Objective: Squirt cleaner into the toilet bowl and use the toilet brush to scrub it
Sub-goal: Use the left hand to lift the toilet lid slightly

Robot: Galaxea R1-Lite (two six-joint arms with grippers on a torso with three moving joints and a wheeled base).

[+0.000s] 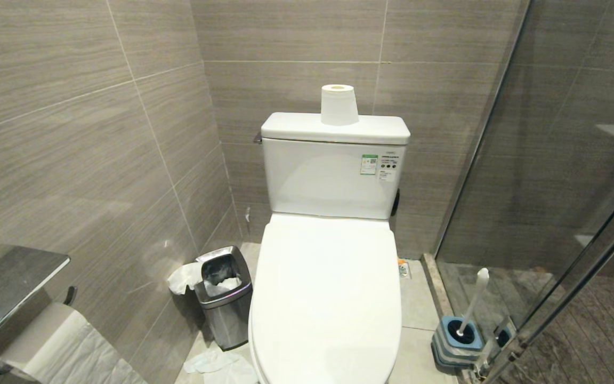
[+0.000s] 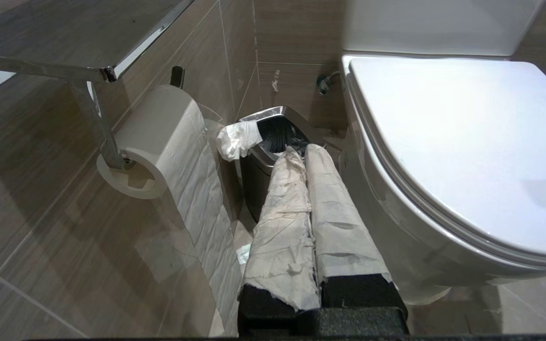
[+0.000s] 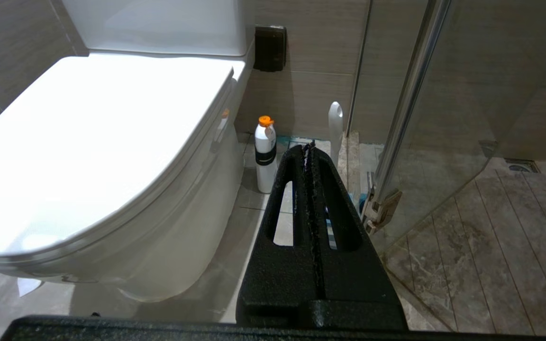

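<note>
The toilet bowl [image 1: 256,341] stands against the back wall with its white lid [image 1: 328,288] down, so the inside is hidden. The toilet brush [image 1: 472,298] stands in its blue holder [image 1: 459,336] on the floor to the right, by the glass. Its white handle tip [image 3: 335,123] shows past my right gripper [image 3: 309,147], which is shut and empty. A white bottle with an orange cap [image 3: 265,156] stands beside the bowl; no cleaner liquid shows. My left gripper [image 2: 304,150], its fingers wrapped in white, is shut and empty, left of the bowl [image 2: 396,213]. Neither arm shows in the head view.
A small steel waste bin [image 1: 224,293] with tissue sits left of the toilet, with more tissue [image 1: 216,365] on the floor. A paper roll [image 1: 339,104] stands on the cistern. A wall shelf with a paper roll [image 1: 8,288] is near left. The glass shower partition [image 1: 552,186] is on the right.
</note>
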